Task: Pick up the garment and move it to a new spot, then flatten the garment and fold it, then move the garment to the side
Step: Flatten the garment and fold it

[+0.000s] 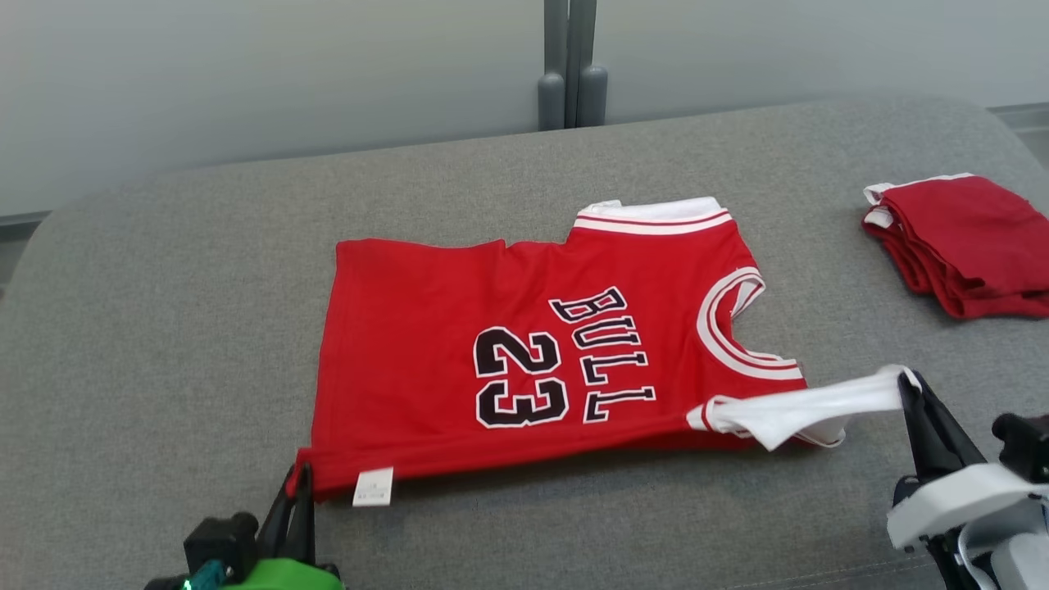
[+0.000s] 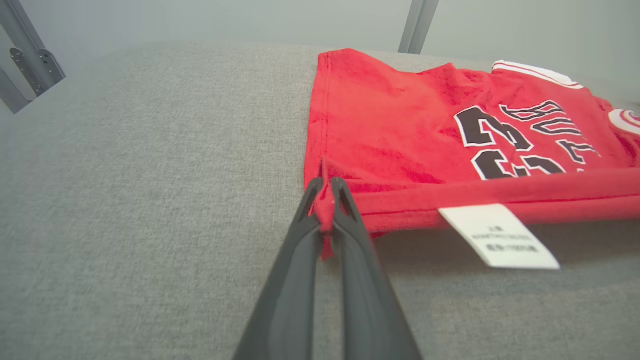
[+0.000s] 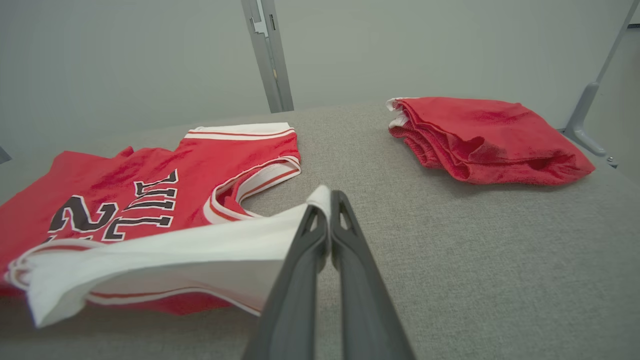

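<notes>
The garment (image 1: 426, 360), a red sleeveless jersey with black "BULL" lettering and a 23, is lying spread on the grey padded surface (image 1: 164, 344) in front of you, hem toward your left and neck toward your right.

Nearest you, your left gripper (image 1: 300, 479) is clamping the near hem corner. Its two dark fingers are pressing together with a tuck of red cloth squeezed between the tips. In the left wrist view the near edge is running taut away from that grip and casting a shadow on the surface beneath it. Just beside the grip, a white care label (image 1: 373, 486) is hanging out from that near edge.

On your right, your right gripper (image 1: 908, 383) is pinching the end of the white shoulder piece (image 1: 807, 406), fingers closed flat on the cloth. That piece is stretching as a pale band from the fingertips back to the body of the jersey, with a loose fold drooping under it.

A little farther out, the number and lettering are facing up on the flat middle of the jersey, and a white-and-red trimmed opening is curving open just behind the stretched band. Along the far edge, the other shoulder's white band (image 1: 651, 215) is resting flat on the surface.

Farther still, and well apart to your right, a folded red pile (image 1: 967, 246) is sitting near the edge of the padding. Behind everything, two grey posts (image 1: 571, 82) are standing against a pale wall.
</notes>
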